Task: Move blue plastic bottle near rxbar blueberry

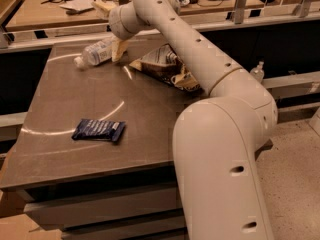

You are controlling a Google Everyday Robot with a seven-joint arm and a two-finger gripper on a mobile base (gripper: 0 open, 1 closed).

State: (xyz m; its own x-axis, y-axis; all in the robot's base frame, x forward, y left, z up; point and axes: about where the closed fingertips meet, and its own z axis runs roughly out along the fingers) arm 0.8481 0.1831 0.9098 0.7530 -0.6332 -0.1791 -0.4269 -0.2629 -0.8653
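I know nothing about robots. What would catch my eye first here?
The huge cream-coloured robot arm fills the right foreground and stretches across the brown table to its far left corner. There its end effector sits right by a blue plastic bottle lying on its side. Alone near the front left lies the dark rxbar blueberry, with a crumpled chip bag under the arm further back.
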